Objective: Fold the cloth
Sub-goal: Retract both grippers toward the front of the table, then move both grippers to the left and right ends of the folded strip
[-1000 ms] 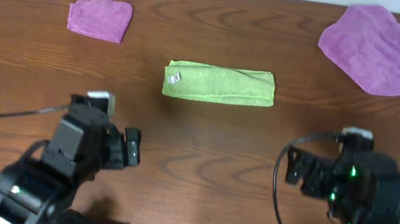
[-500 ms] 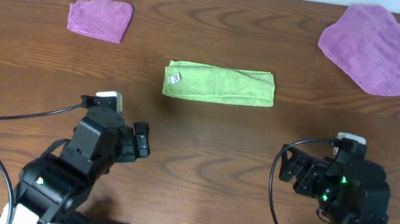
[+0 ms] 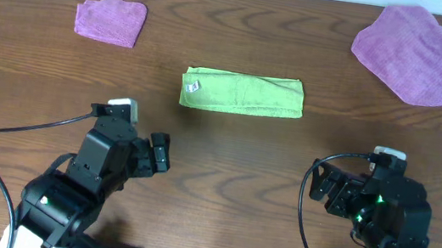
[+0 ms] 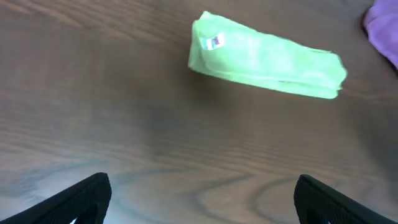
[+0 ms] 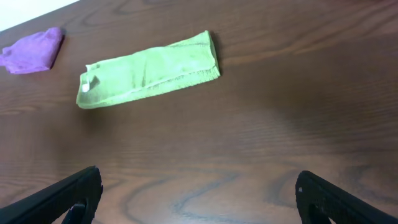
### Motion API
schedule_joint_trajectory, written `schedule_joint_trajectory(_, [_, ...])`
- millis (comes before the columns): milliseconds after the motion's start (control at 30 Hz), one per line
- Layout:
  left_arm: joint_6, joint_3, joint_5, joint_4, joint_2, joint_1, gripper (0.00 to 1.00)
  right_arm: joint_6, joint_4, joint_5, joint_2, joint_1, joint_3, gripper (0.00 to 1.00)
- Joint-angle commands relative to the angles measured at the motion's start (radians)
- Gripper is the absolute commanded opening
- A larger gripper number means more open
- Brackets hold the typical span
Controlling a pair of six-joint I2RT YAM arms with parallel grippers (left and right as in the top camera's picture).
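Near the front edge of the wooden table [image 3: 224,167], the left gripper [image 4: 202,186] and right gripper [image 5: 199,186] both gape wide, holding nothing. Beyond them, mid-table, the lime-green cloth [image 3: 242,93] lies folded into a long strip. Its white tag [image 4: 214,42] sits at the left end, its print too small to read.

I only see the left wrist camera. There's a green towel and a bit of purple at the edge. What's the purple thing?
Observer: A large purple cloth, spread out at the far right, apart from the green cloth.
Operator: Anything else up there?
Observer: Yes, a small folded purple cloth at the far left, outside your picture.
Operator: Where's the other arm?
Observer: The right gripper is open above bare table, on the near side of the green cloth, touching nothing.
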Motion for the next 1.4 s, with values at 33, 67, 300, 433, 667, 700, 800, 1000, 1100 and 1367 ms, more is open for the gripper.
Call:
schedule_joint_trajectory(33, [0.005, 0.008, 0.039, 0.013, -0.005, -0.003, 0.95, 0.028, 0.008, -0.092, -0.004, 0.010, 0.003, 0.99])
schedule_joint_trajectory(67, [0.032, 0.008, 0.024, 0.013, -0.005, -0.003, 0.95, 0.027, 0.019, -0.100, -0.004, 0.010, 0.003, 0.99])
schedule_joint_trajectory(300, [0.086, 0.006, -0.238, -0.025, -0.077, -0.065, 0.95, -0.025, -0.027, 0.157, -0.067, 0.047, -0.003, 0.99])
schedule_joint_trajectory(433, [0.044, -0.080, -0.385, -0.006, -0.164, -0.191, 0.95, 0.013, 0.025, 0.244, -0.193, 0.135, -0.086, 0.99])
schedule_joint_trajectory(667, [-0.022, -0.356, -0.558, 0.206, -0.231, -0.317, 0.95, 0.031, 0.228, 0.286, -0.339, 0.216, -0.385, 0.99])
schedule_joint_trajectory(700, [-0.021, -0.389, -0.569, 0.257, -0.230, -0.315, 0.95, 0.026, 0.281, 0.288, -0.337, 0.216, -0.422, 0.99])
schedule_joint_trajectory(800, [0.016, -0.468, -0.563, 0.436, -0.209, -0.298, 0.95, -0.003, 0.457, 0.290, -0.322, 0.215, -0.515, 0.99])
schedule_joint_trajectory(1000, [0.066, -0.471, -0.388, 0.538, -0.062, -0.154, 0.95, -0.003, 0.553, 0.245, -0.179, 0.180, -0.531, 0.99])
schedule_joint_trajectory(1100, [0.074, -0.470, -0.208, 0.632, 0.058, -0.044, 0.95, -0.003, 0.643, 0.178, -0.047, 0.149, -0.531, 0.99])
schedule_joint_trajectory(1367, [0.117, -0.346, 0.025, 0.706, 0.377, 0.064, 0.95, 0.047, 0.975, -0.122, 0.337, -0.003, -0.523, 0.99])
